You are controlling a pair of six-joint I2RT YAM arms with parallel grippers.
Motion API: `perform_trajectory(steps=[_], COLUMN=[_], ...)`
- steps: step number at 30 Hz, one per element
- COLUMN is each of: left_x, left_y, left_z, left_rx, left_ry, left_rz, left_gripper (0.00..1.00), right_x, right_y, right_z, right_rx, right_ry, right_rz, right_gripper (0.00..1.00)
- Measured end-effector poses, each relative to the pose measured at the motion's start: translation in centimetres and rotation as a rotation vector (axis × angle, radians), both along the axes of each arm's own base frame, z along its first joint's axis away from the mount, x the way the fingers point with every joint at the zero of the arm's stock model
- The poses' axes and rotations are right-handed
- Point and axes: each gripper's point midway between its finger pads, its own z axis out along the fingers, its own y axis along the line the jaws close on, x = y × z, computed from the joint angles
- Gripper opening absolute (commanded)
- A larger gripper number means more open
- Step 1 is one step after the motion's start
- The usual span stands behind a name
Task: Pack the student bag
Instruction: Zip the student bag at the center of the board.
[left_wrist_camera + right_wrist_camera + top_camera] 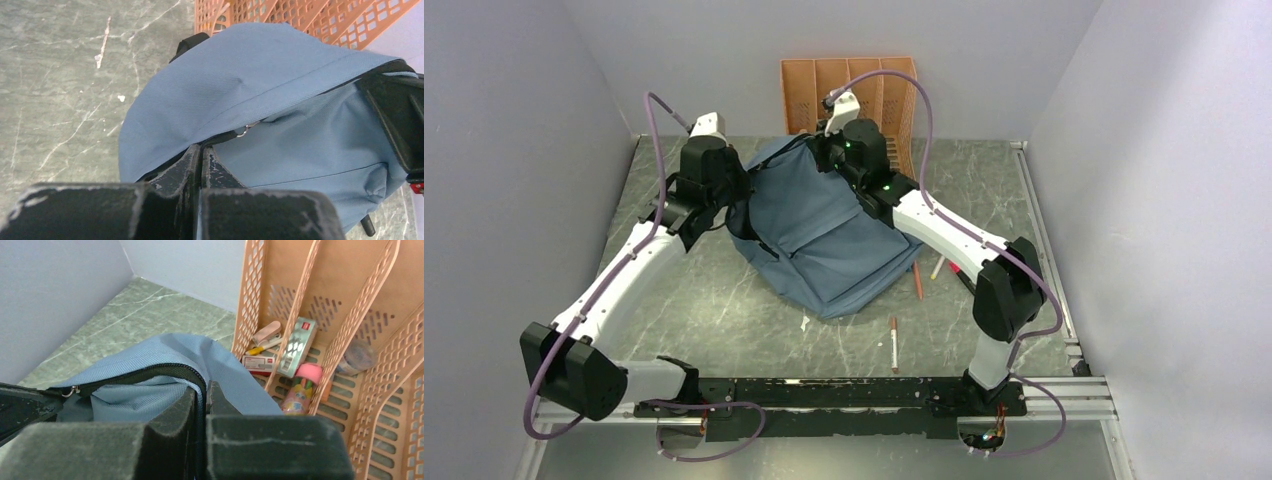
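Up top, student bag lies mid-surface, mouth toward the orange organizer; pens lie loose nearby. L wrist: left claw pinched narrow at the bag's zip edge, prob. gripping fabric. R wrist: right claw clamped on the zip trim. Organizer slots hold a stapler, a box and a pink-capped bottle. Best to pull both edges apart evenly, w/o straining the zip.
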Motion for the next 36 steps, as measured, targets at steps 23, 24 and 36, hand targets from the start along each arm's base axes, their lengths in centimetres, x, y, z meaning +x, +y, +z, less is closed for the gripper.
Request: perform_trajectory(steps=[23,24,36], left_x=[-2.2,-2.1,1.1], left_y=[-0.6,-0.8,-3.7], left_z=[-5.0,-5.0,1.0], left_rx=[-0.002,-0.005,-0.11], left_ry=[0.117,0.115,0.024], left_rz=[-0.195,-0.201,-0.267], left_gripper=[0.05,0.05,0.05], right_x=[-5.3,-5.7,-9.9], right_y=[1.4,1.8,6.3], right_z=[-1.3,-1.4,-5.4], right_rx=[-0.209,-0.23,-0.292], right_ry=[-0.315,-0.336,-0.368], right_rz=[0.637,0.662,0.823], right_gripper=[0.57,0.57,0.54])
